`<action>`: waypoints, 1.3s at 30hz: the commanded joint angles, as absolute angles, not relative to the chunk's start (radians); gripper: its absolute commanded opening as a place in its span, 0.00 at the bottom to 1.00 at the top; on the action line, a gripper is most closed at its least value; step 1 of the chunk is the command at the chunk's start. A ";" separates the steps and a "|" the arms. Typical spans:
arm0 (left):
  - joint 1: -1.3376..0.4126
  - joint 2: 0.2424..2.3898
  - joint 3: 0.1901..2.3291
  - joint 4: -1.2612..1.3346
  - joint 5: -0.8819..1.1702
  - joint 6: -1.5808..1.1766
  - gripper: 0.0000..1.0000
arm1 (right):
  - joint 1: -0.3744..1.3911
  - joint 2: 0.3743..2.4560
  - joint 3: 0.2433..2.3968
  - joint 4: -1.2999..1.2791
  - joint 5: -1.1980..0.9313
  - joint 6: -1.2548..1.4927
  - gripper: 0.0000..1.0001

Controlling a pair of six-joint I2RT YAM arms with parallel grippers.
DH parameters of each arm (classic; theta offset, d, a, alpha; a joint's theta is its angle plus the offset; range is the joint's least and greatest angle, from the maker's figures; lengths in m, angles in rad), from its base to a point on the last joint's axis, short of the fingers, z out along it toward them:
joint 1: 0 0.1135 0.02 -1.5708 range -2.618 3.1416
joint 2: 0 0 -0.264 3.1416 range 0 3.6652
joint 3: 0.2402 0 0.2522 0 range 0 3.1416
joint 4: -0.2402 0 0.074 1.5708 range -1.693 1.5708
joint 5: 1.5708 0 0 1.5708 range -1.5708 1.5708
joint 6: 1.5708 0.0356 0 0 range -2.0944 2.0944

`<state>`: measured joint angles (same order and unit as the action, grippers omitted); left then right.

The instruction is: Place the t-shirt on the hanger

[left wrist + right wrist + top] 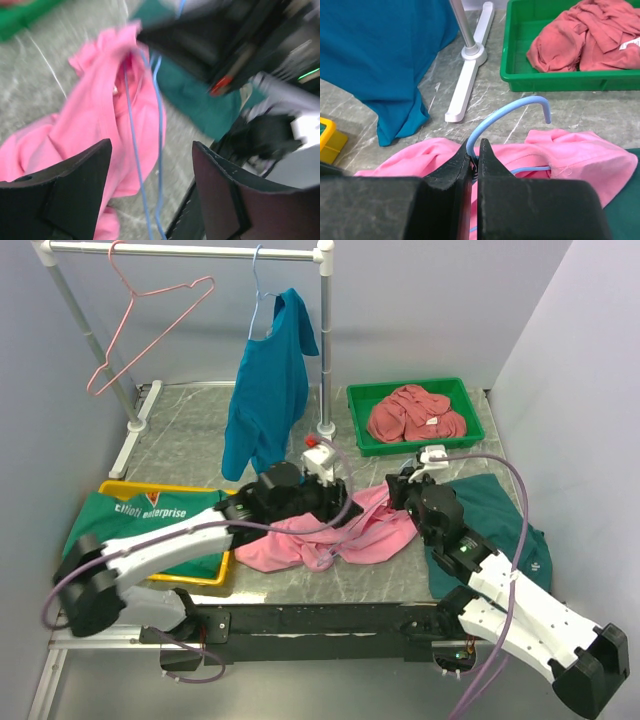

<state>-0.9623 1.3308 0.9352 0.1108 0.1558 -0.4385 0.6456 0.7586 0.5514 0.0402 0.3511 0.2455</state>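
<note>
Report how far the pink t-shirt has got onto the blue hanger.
Done: the hanger has its wire running into the t-shirt, with the hook poking clear. In hand: the right gripper is shut on the hanger's neck; the left gripper hangs open over the fabric. Left: the shirt lies bunched on the table; whether either shoulder is seated cannot be told.

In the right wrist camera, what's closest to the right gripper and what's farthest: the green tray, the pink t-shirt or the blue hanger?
1. The hanger: pinched in the right gripper itself, its hook sticking up just beyond.
2. The t-shirt: lying just past the fingers, spread to both sides.
3. The green tray: farthest, at the upper right.
</note>
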 commanded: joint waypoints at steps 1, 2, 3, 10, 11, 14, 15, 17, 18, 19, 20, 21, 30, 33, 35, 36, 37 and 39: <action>-0.927 1.169 0.908 0.078 0.009 -0.566 0.70 | 0.655 0.707 0.523 0.115 0.405 0.259 0.00; -0.916 1.148 0.907 0.055 0.002 -0.580 0.68 | 0.653 0.700 0.512 0.117 0.408 0.262 0.00; -0.908 1.141 0.899 0.016 0.003 -0.586 0.64 | 0.657 0.692 0.506 0.118 0.414 0.265 0.00; -0.891 1.218 0.862 -0.074 0.054 -0.594 0.56 | 0.658 0.569 0.425 0.149 0.439 0.302 0.00; -0.897 1.250 0.864 -0.075 0.058 -0.594 0.57 | 0.658 0.557 0.405 0.152 0.442 0.307 0.00; -0.949 1.342 0.900 -0.097 0.028 -0.575 0.59 | 0.658 0.516 0.373 0.160 0.452 0.324 0.00; -0.963 1.368 0.934 -0.103 0.009 -0.572 0.59 | 0.657 0.500 0.367 0.163 0.454 0.328 0.00; -0.995 1.441 0.959 -0.107 0.003 -0.566 0.59 | 0.657 0.486 0.353 0.164 0.462 0.331 0.00; -1.003 1.465 0.983 -0.110 0.003 -0.566 0.59 | 0.657 0.474 0.347 0.164 0.465 0.336 0.00; -1.017 1.488 0.994 -0.112 0.003 -0.566 0.59 | 0.657 0.469 0.341 0.166 0.468 0.336 0.00; -1.023 1.526 1.012 -0.112 -0.030 -0.568 0.59 | 0.657 0.465 0.338 0.166 0.469 0.336 0.00; -1.034 1.543 1.022 -0.115 -0.053 -0.568 0.58 | 0.658 0.462 0.336 0.166 0.472 0.337 0.00; -1.092 1.692 1.134 -0.153 -0.205 -0.560 0.59 | 0.658 0.463 0.336 0.173 0.468 0.341 0.00; -1.106 1.741 1.170 -0.184 -0.271 -0.552 0.60 | 0.658 0.463 0.336 0.173 0.468 0.341 0.00; -1.111 1.770 1.187 -0.199 -0.319 -0.546 0.60 | 0.660 0.463 0.341 0.170 0.468 0.341 0.00; -1.114 1.778 1.192 -0.205 -0.333 -0.543 0.59 | 0.660 0.463 0.341 0.170 0.468 0.342 0.00; -1.114 1.785 1.196 -0.210 -0.342 -0.540 0.58 | 0.658 0.465 0.342 0.169 0.468 0.341 0.00; -1.115 1.802 1.201 -0.216 -0.368 -0.538 0.52 | 0.658 0.463 0.342 0.167 0.469 0.341 0.00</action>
<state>-1.1084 1.7798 1.1595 -0.1890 -0.2668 -0.5598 0.6521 0.4732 0.3347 0.1192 0.4446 0.3290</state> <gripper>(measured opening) 0.554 0.059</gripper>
